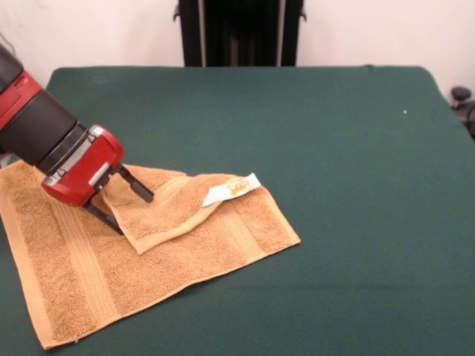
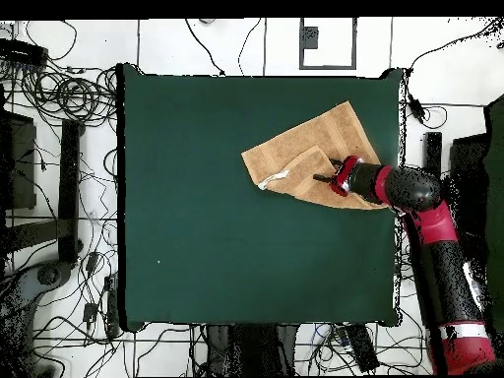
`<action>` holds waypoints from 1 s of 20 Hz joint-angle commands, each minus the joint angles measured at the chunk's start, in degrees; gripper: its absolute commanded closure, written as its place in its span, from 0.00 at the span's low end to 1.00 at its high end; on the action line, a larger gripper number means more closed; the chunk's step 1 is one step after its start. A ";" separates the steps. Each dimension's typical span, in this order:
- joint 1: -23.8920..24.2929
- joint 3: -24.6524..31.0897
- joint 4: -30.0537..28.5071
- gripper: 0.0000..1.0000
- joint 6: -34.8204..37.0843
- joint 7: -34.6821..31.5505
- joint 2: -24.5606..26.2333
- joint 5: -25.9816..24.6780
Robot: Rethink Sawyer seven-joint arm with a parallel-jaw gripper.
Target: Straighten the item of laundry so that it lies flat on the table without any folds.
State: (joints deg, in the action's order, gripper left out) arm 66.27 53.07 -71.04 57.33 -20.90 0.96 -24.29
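Note:
The orange-tan towel [image 1: 82, 274] lies at the table's [image 1: 334, 148] left edge in the front view. One corner is folded over onto it as a triangular flap [image 1: 174, 211], with the white tag [image 1: 234, 189] at the flap's far tip. My gripper [image 1: 136, 215] comes in from the left, low over the flap, with its black fingers [image 1: 139, 188] spread apart. One finger is over the flap and the other is by the flap's left edge. In the overhead view the towel [image 2: 295, 148] is at the upper right and the gripper [image 2: 323, 174] points at the flap.
The towel's left end lies near the table's edge [image 1: 6, 222]. A black frame [image 1: 239, 31] stands behind the far side. Cables cover the floor [image 2: 59, 98] round the table. Bare green cloth lies right of the towel.

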 commanded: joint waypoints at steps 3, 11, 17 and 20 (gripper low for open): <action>-3.63 0.30 0.58 0.00 1.12 6.39 3.35 0.87; -3.33 0.51 0.05 1.00 0.14 7.04 3.30 0.32; -3.21 0.47 -0.61 1.00 -0.23 6.42 2.87 0.13; -2.90 0.78 -1.07 1.00 -0.88 6.76 2.94 -0.02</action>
State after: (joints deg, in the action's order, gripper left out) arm 66.30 53.25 -70.82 57.34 -20.90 2.01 -23.89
